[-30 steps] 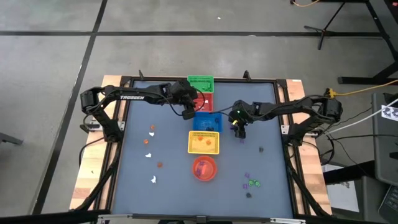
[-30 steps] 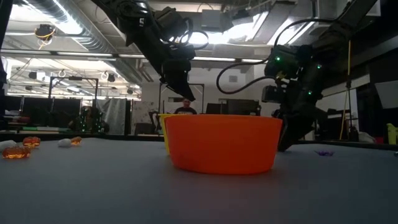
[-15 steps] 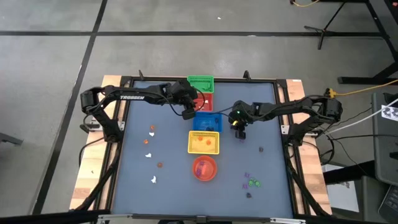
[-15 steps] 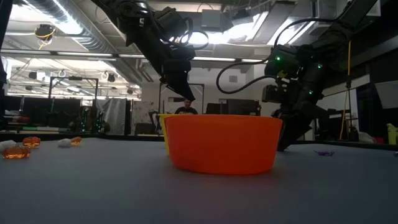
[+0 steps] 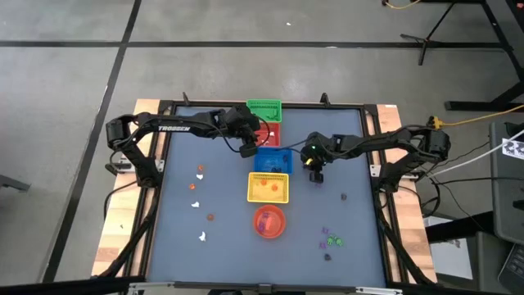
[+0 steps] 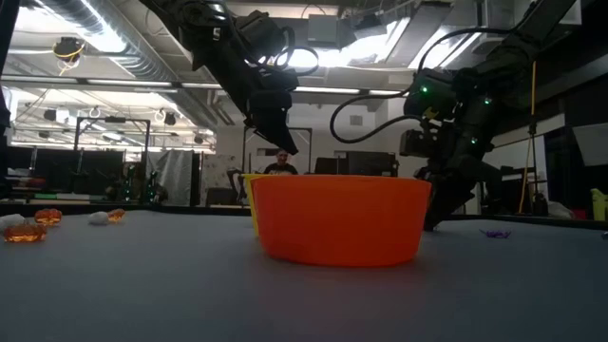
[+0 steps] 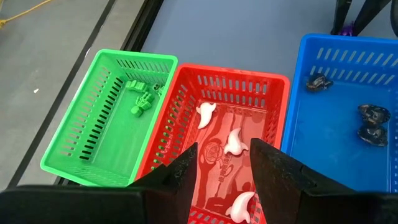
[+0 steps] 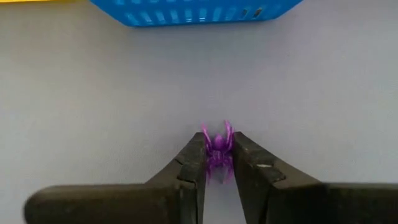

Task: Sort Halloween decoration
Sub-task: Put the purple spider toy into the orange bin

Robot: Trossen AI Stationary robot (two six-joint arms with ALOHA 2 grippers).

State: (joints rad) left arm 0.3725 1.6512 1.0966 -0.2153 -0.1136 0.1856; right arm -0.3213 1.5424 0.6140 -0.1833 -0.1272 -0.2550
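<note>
My right gripper (image 8: pixel 219 142) is down at the table right of the blue basket (image 5: pixel 272 160), shut on a tiny purple spider trinket (image 8: pixel 217 150). My left gripper (image 7: pixel 224 148) hangs open above the red basket (image 7: pixel 273 93), which holds white ghost trinkets (image 7: pixel 234 142). The green basket (image 7: pixel 106 106) holds green trinkets and the blue basket (image 7: pixel 323 124) holds dark ones. Loose orange and white trinkets (image 5: pixel 196 203) lie on the table's left. Purple, green and dark ones (image 5: pixel 332 241) lie at its near right. My right gripper pinches the purple spider's body (image 8: pixel 218 155) between its two fingertips, coming steeply from above. The spider's legs (image 8: pixel 226 129) stick out past the fingertips. It sits at table height; I cannot tell whether it rests on the surface.
A yellow basket (image 5: pixel 268 187) with orange trinkets stands nearer than the blue one, and a round red-orange bowl (image 5: pixel 268 221) nearer still. The right fingers show just right of the bowl in the low view. Bare table lies between the baskets and both trinket groups.
</note>
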